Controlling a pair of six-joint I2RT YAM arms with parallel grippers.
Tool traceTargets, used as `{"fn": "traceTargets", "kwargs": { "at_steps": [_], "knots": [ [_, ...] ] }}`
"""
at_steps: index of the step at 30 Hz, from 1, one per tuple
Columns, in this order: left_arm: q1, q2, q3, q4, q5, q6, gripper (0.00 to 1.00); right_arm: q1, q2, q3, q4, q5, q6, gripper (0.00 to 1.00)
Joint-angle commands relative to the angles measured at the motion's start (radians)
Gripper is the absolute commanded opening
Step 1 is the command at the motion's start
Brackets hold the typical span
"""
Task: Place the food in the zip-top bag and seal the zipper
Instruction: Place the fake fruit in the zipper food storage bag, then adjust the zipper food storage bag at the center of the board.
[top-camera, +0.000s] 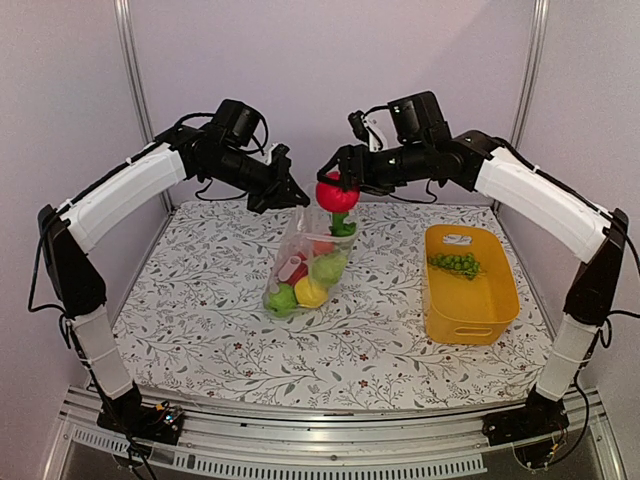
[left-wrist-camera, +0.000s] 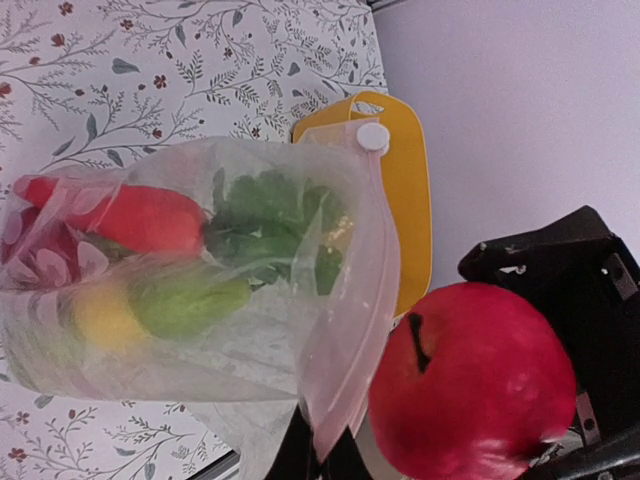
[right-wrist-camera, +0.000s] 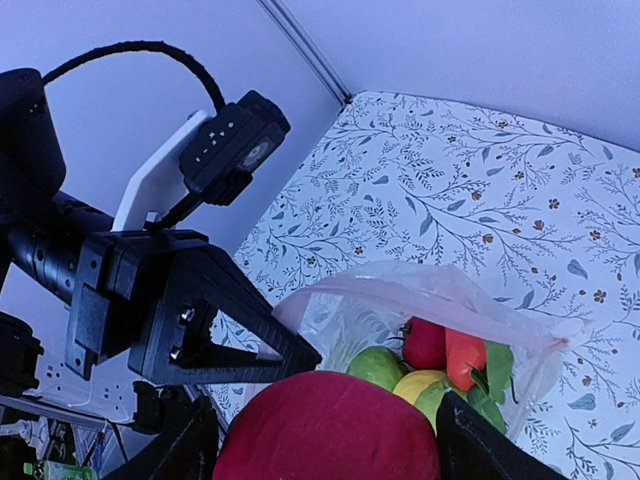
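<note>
**Red ball held over the open bag**

The left fingers are clenched on the mouth edge of the zip-top bag, which stands on the tabletop with toy food inside. The right fingers grasp a red ball at the mouth. A grape bunch lies in the yellow basket.

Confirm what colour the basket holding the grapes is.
Yellow; the basket shows best in the top external view.

Right end effector holds red ball above zip-top bag mouth.
</note>
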Motion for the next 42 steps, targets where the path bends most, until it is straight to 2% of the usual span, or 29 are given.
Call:
{"fn": "traceTargets", "kwargs": {
  "at_steps": [1, 4, 7, 17, 21, 23, 25, 27, 31, 36, 42],
  "knots": [
    [0.010, -0.019, 0.013, -0.006, -0.002, 0.001, 0.00, 0.027, 0.158, 0.183, -0.068, 0.020, -0.018, 0.80],
    [0.011, -0.029, 0.001, -0.007, -0.008, 0.003, 0.00, 0.025, 0.133, 0.170, -0.072, 0.060, -0.020, 0.89],
    [0.010, -0.035, -0.014, -0.006, -0.013, 0.002, 0.00, -0.004, 0.051, 0.081, -0.071, 0.095, -0.031, 0.91],
    [0.011, -0.043, -0.003, -0.001, -0.004, 0.005, 0.00, -0.139, -0.216, -0.233, -0.040, 0.183, -0.021, 0.89],
    [-0.017, -0.032, 0.065, 0.067, 0.071, 0.040, 0.00, -0.186, -0.268, -0.311, -0.033, 0.166, -0.001, 0.84],
    [-0.054, -0.004, 0.153, 0.090, 0.102, 0.072, 0.00, -0.187, -0.280, -0.312, -0.031, 0.114, -0.017, 0.82],
    [-0.085, 0.042, 0.276, 0.035, 0.074, 0.101, 0.00, -0.183, -0.280, -0.288, -0.026, -0.019, -0.033, 0.78],
    [-0.093, 0.079, 0.353, -0.028, 0.040, 0.094, 0.00, -0.156, -0.253, -0.232, -0.080, -0.072, -0.029, 0.77],
    [-0.092, 0.083, 0.283, -0.056, -0.002, 0.104, 0.00, -0.075, -0.180, -0.115, -0.229, -0.039, -0.045, 0.73],
    [-0.093, 0.074, 0.201, -0.064, -0.006, 0.116, 0.00, -0.068, -0.156, -0.142, -0.263, 0.033, -0.014, 0.58],
    [-0.093, 0.070, 0.165, -0.078, -0.015, 0.126, 0.00, -0.069, -0.088, -0.113, -0.341, 0.045, 0.014, 0.61]
  ]
}}
